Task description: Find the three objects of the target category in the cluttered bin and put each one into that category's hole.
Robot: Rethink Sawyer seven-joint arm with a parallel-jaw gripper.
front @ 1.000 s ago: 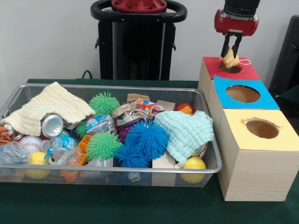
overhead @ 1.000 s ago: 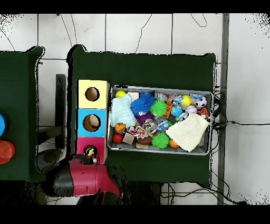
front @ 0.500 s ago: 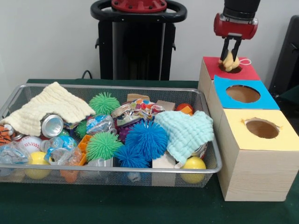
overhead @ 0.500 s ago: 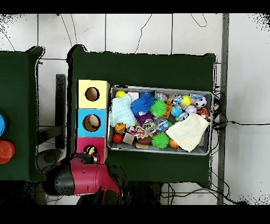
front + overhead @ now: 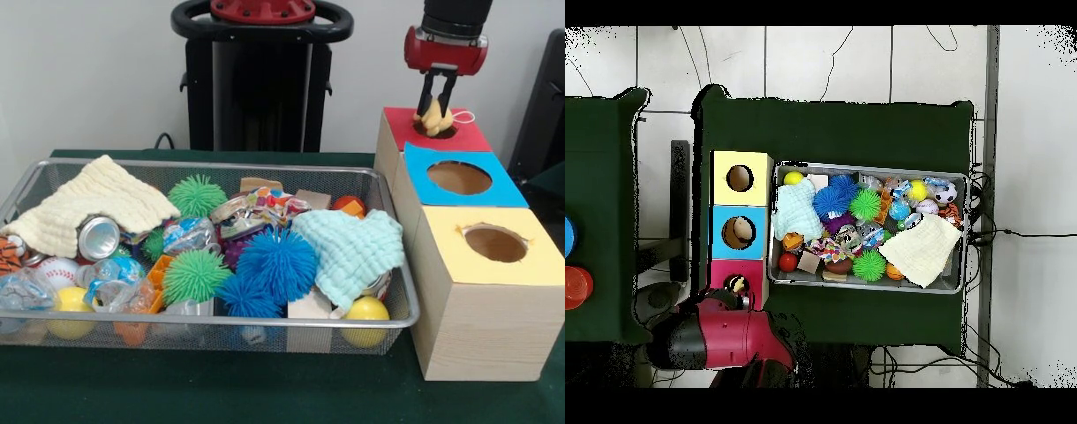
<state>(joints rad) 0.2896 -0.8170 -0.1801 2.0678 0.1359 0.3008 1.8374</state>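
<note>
My gripper point(image 5: 436, 108) is shut on the pale yellow-tan plush toy point(image 5: 433, 117), whose white string point(image 5: 463, 116) trails to the right. It holds the toy right at the round hole point(image 5: 439, 132) in the red card top point(image 5: 465, 138) of the far wooden box. In the overhead view the arm point(image 5: 715, 340) covers the gripper, and the toy point(image 5: 737, 285) shows at the red box's hole. The wire mesh bin point(image 5: 212, 321) is full of clutter. The tiger-striped plush point(image 5: 11, 252) lies at its left end, half hidden. I cannot pick out the orange-tan plush.
The blue-topped box point(image 5: 459, 179) and the yellow-topped box point(image 5: 494, 245) stand in a row in front of the red one. The bin holds spiky green point(image 5: 194, 276) and blue balls point(image 5: 275, 263), yellow balls point(image 5: 365, 311), a cream cloth point(image 5: 93, 203), a mint cloth point(image 5: 353, 252) and cans.
The gripper with the pale plush has sunk slightly toward the red box's hole. Over the last half second it has hardly moved. The bin's contents are unchanged.
</note>
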